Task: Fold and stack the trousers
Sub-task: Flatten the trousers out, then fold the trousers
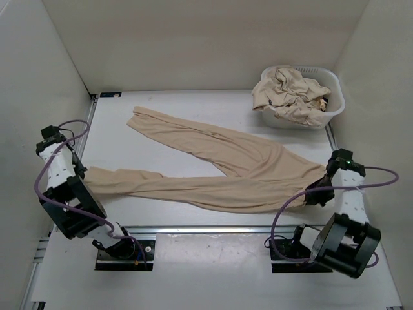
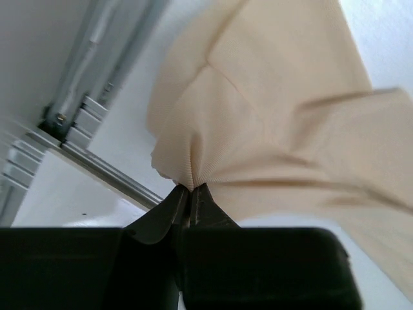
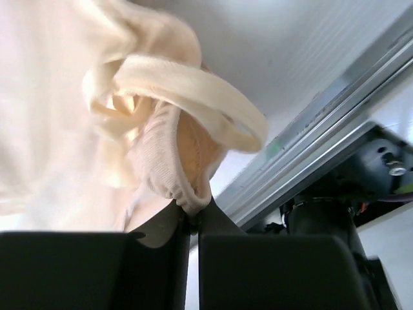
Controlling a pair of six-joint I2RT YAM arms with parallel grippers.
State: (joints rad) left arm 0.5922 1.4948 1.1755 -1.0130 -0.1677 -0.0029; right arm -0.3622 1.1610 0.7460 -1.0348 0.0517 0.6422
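**Top external: both pincers pinched on the spread trousers**

Top external view gives you one pair of trousers [image 1: 213, 165] lying flat across the middle of the table [image 1: 193, 252], waist toward the right of the frame. One leg runs up to the upper left, the other reaches to the left edge, so the pair forms a sideways V. A basket [image 1: 332, 106] sits in the upper right corner of the table, with more trousers [image 1: 287, 93] heaped in it in a crumpled mound.

Your left pincer [image 1: 82, 175] is at the left edge of the frame, at the cuff of the lower leg. Look at the left wrist view: the left pincer [image 2: 190, 194] is clenched on a small gather of the trousers [image 2: 284, 110], the cloth puckering where the tips meet, and the rest fans out toward the upper right of that frame over the table.

Your right pincer [image 1: 321, 187] is at the waist end, at the right of the frame. In the right wrist view the right pincer [image 3: 192, 210] is clamped on a bunched fold of the trousers [image 3: 155, 148], with a band [image 3: 193, 90] looping above the grip. The table's metal rail [image 3: 322, 139] runs diagonally behind it.
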